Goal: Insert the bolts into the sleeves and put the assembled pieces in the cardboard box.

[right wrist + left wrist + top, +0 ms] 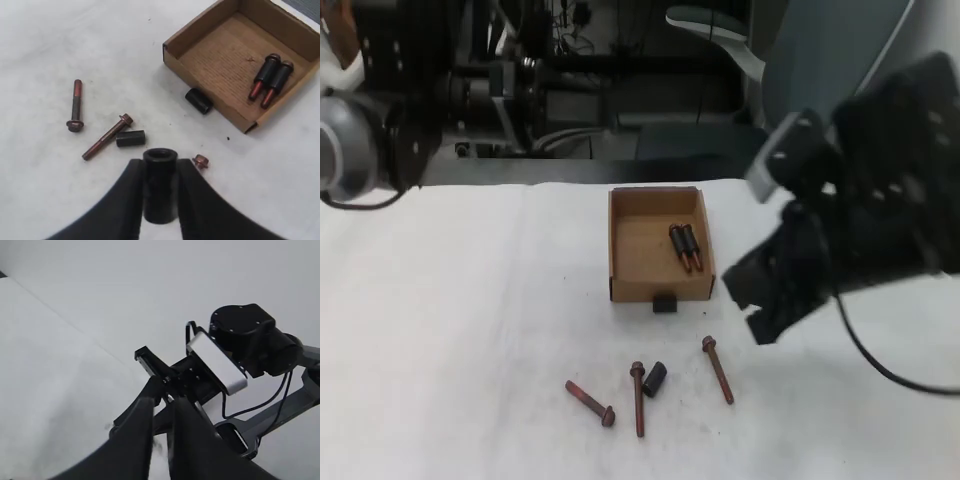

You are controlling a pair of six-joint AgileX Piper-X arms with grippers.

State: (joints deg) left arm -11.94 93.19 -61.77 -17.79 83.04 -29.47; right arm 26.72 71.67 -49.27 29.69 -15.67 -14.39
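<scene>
In the right wrist view my right gripper (160, 167) is shut on a black sleeve (160, 192), held upright above the white cloth. Beyond it lie a loose sleeve (130, 138) touching a bolt (106, 136), a second bolt (76, 105), and a bolt head (201, 161) partly hidden by a finger. Another sleeve (198, 100) rests against the cardboard box (220, 55), which holds two assembled pieces (270, 77). The high view shows the box (640, 245) mid-bench with three bolts (638, 398) in front. My left gripper (162, 392) hangs shut and empty over bare cloth.
A white cloth (450, 320) covers the bench, with open room left of the box. The right arm's black bulk (850, 230) hangs over the bench right of the box. The left arm's grey joint (345, 145) is at the far left back edge.
</scene>
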